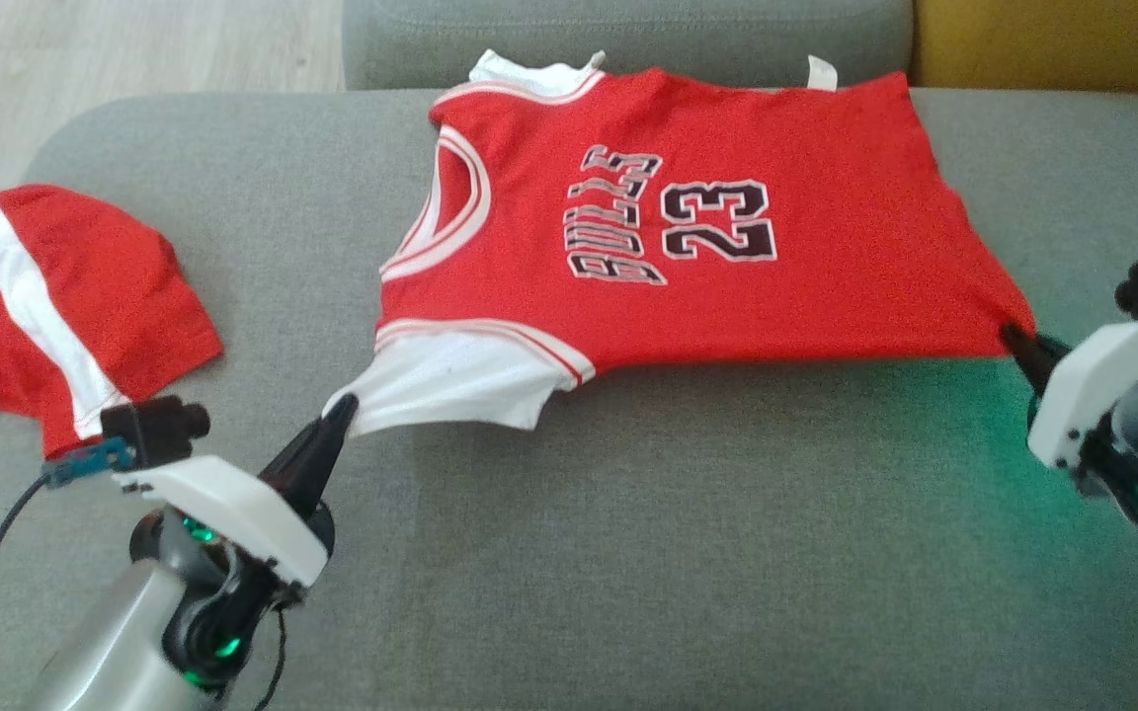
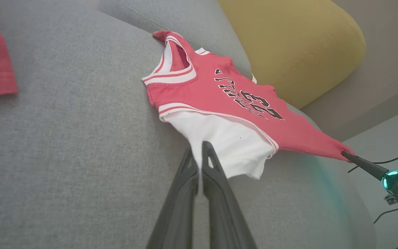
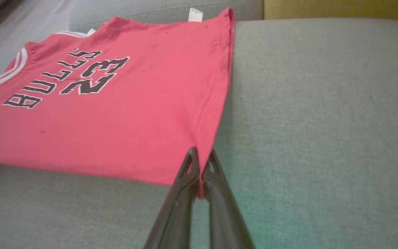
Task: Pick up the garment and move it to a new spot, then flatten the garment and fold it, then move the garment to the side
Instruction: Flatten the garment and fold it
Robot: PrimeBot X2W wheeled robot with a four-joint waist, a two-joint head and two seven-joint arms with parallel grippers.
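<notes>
1. So the red basketball jersey (image 1: pixel 806 306), the one with white sleeves and black "BULLS 23" lettering, is lying spread out print-up on the grey fabric sofa seat (image 1: pixel 628 553). It's sitting towards the back of the seat, with the neck pointing to the robot's left and the hem to its right.
2. The left gripper (image 1: pixel 340 410) is pinching the edge of the near white sleeve (image 1: pixel 450 380). Its two dark fingers are pressing together on the cloth, and the sleeve is getting drawn out into a point towards it.
3. The right gripper (image 1: pixel 1016 343) is clamping the near hem corner. In the right wrist view you can see red fabric sandwiched between the fingers, and that corner is stretching into a little peak too.
4. The near edge between the two grips looks like it's riding slightly off the seat and throwing a shadow underneath.
5. A crumpled red garment with a white stripe (image 1: pixel 115 267) is sitting at the left end of the seat, well apart from the jersey.
6. A mustard-yellow cushion (image 1: pixel 1053 39) is resting at the back right, just beyond the hem's far corner.
</notes>
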